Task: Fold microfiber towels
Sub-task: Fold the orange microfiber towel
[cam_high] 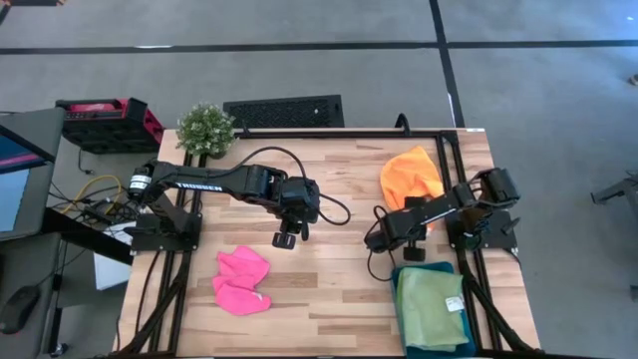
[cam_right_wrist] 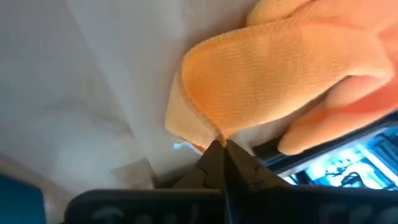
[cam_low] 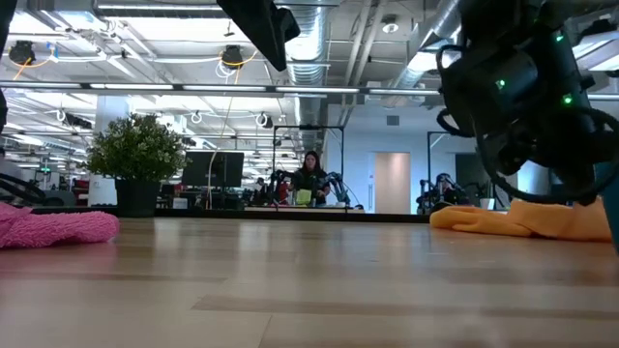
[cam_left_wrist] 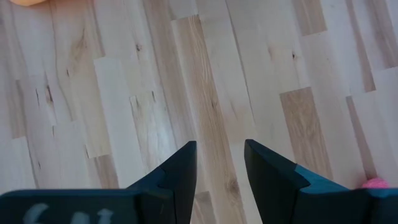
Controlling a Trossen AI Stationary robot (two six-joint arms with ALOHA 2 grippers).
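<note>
Three soft microfiber towels show on the pale wood-plank table (cam_high: 329, 289), seen from above: a crumpled hot pink one (cam_high: 242, 280) at about seven o'clock, a light green one (cam_high: 431, 307) lying folded in a dark teal rectangular tray (cam_high: 399, 329) at five o'clock, and a rumpled orange one (cam_high: 411, 176) at two o'clock. No yellow cloth is visible.

The right gripper (cam_right_wrist: 222, 147) has its fingers pinched together on a corner of the orange towel, the cloth bunching just beyond the tips. The left gripper (cam_left_wrist: 220, 168) hovers over bare wood near the table's middle, fingers parted and holding nothing.

The bite looks thin, only the hem. If the arm drags or lifts quickly, that edge could slide out and the towel would drop in a heap. With one corner held alone, the floppy cloth may also trail and fold unevenly. The towel lies close to the dark frame rail (cam_high: 451, 179) at three o'clock, so a pull that way could snag it.
</note>
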